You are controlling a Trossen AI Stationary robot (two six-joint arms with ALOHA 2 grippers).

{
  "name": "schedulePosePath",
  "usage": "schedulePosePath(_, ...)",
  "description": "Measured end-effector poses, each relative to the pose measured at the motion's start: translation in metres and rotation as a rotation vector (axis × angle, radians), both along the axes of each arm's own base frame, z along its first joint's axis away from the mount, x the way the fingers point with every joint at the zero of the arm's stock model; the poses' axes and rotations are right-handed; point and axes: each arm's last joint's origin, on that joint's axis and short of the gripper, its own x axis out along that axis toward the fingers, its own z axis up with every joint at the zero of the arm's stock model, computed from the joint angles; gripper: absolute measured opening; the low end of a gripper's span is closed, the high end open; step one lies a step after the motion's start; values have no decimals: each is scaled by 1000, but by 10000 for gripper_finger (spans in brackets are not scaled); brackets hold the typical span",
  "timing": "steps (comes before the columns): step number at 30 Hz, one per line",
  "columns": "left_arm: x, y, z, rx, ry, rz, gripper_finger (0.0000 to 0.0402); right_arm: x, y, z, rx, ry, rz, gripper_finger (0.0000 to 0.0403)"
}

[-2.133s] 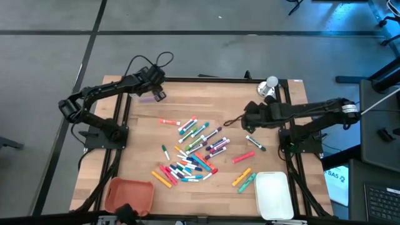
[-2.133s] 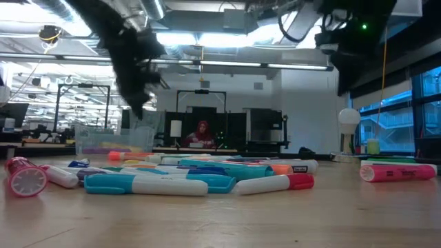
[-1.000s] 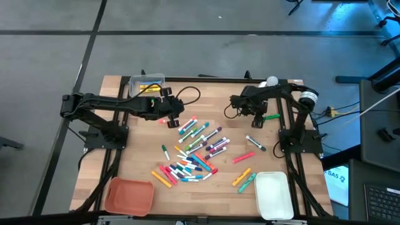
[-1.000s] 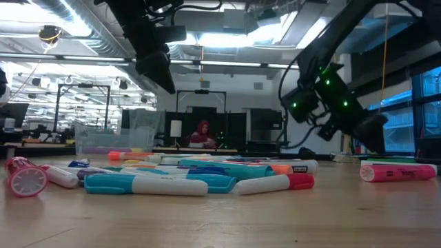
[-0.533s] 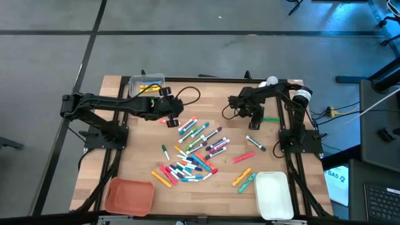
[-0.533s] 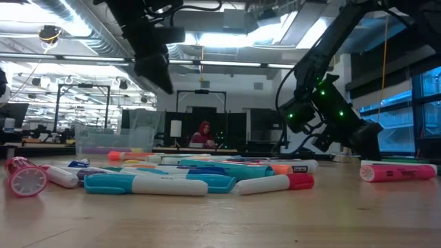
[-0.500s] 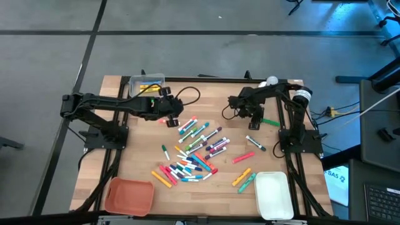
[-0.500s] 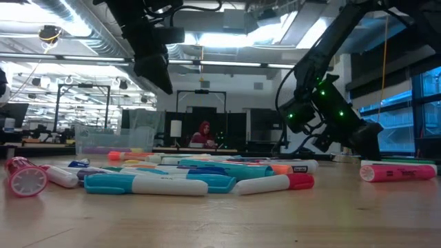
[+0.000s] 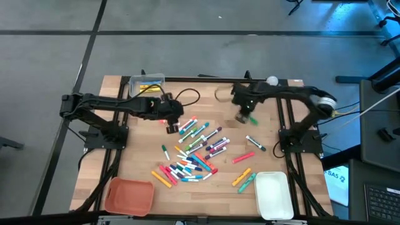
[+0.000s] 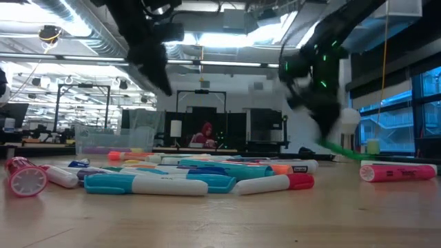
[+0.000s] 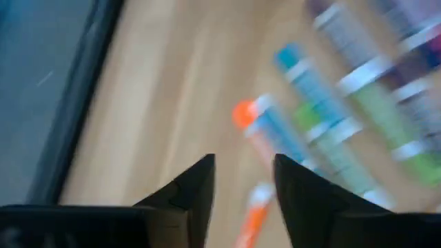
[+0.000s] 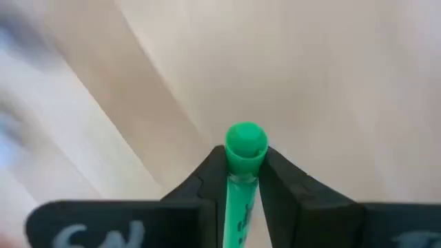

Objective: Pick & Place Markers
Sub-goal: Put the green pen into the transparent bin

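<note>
Right gripper carries a green marker; left gripper comes over the pile, ready to pick.

The right gripper [image 12: 242, 180] is closed on a green marker [image 12: 244, 155], which stands out between the two fingers, above the far right part of the tabletop [image 9: 144, 150]. To do this step well, I think it should hold the grip firm and carry the marker to the clear bin [image 9: 147, 82] at the far left corner without tilting it. The left gripper [image 11: 242, 180] has its fingers apart and holds nothing; it hangs over an orange-capped marker [image 11: 265, 134] at the far left edge of the markers [image 9: 194, 150], which lie scattered in the middle. It should probably centre on one barrel before closing, because the neighbours lie very close.
</note>
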Motion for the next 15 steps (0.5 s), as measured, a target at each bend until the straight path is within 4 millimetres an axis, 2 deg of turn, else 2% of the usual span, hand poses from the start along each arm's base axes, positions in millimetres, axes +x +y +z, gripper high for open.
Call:
schedulePosePath(4, 6, 2, -16, -34, -186, -108, 141, 11, 11, 30, -95, -508, -3, 64)
schedulePosePath(7, 4, 8, -38, -54, -319, -164, 148, 14, 23, 36, -165, -777, 18, 64)
schedulePosePath(11, -2, 20, -51, -32, -509, -160, 164, 18, 36, 28, -190, -948, 51, 64)
schedulePosePath(15, -4, 27, -49, -45, -657, -224, 184, 30, 50, 25, -203, -1068, 108, 64)
